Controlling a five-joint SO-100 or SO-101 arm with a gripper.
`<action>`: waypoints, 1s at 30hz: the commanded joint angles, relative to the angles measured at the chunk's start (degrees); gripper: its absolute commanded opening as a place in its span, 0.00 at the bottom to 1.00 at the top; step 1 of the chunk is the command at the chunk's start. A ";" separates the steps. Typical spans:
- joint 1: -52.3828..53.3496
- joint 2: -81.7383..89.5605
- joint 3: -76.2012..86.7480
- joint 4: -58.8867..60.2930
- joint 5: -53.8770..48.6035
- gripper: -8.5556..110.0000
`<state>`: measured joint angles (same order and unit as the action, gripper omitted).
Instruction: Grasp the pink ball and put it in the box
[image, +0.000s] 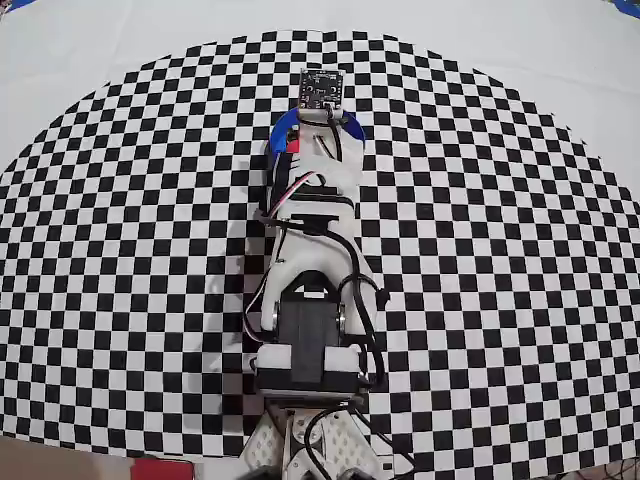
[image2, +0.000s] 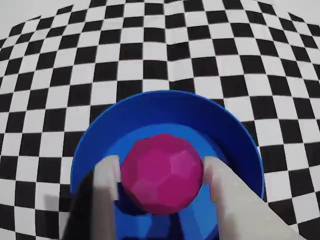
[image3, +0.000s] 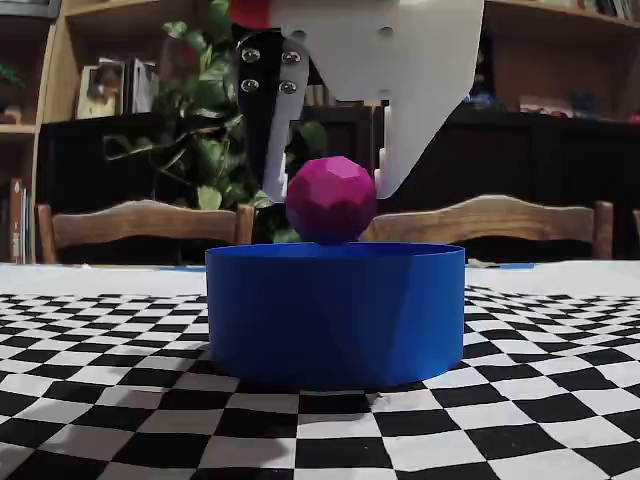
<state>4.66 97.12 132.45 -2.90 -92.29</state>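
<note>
Currently our fingers (image2: 106, 186) clamp the ball (image2: 161, 172) on both sides, holding it just above the box (image3: 335, 315) rim and over the blue floor. We should lower slightly and part the jaws gently so it cannot bounce out. Overhead, the arm hides the ball; the fixed view shows its height.

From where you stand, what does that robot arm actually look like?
The arm is mostly white plastic with black motor blocks set into it. Loose black cables loop along its side, and a red, white and black bundle runs near the wrist. A small black circuit board sits at its tip. The gripper has two flat fingers, one white, one dark with silver screws.
</note>
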 joint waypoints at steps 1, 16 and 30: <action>0.26 0.26 -2.02 -1.93 0.09 0.35; -1.23 5.54 -1.32 -2.29 5.54 0.35; -8.88 23.73 8.96 -2.46 39.64 0.09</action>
<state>-2.90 114.70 139.31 -4.39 -57.22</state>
